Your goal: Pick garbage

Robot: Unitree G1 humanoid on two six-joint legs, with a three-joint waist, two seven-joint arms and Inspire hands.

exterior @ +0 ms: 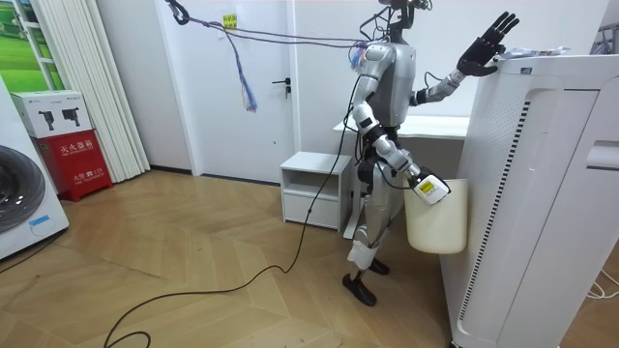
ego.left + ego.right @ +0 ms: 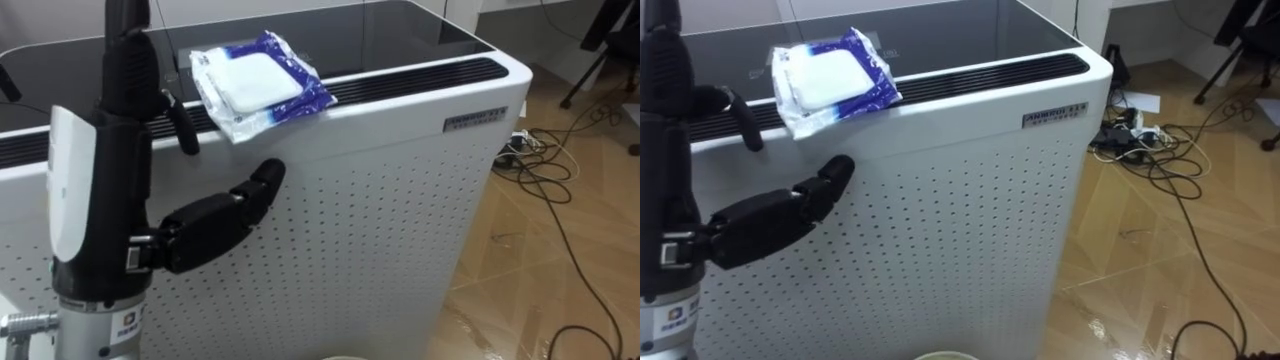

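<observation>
While the left hand (image 2: 120,180) stands upright before the white perforated unit (image 2: 380,210), fingers straight but for one bent forward, thumb stretched out and holding nothing, the garbage, a blue-and-white wipes packet (image 2: 262,85), lies on the unit's top. It rests across the vent grille (image 2: 430,78) with one corner over the front edge, apart from the hand and to its right. A sound pick would probably carry the palm above that edge, then rightward and down, closing on the overhanging corner. The film looks slick and could slide back over the glossy top if pushed. In the room view the right hand (image 1: 418,184) meets the rim of a cream waste bin (image 1: 440,230) at hip height; it grips the rim. Obstacles: the unit's front edge between palm and packet. Loose cables (image 2: 545,165) lie on the floor beyond.
</observation>
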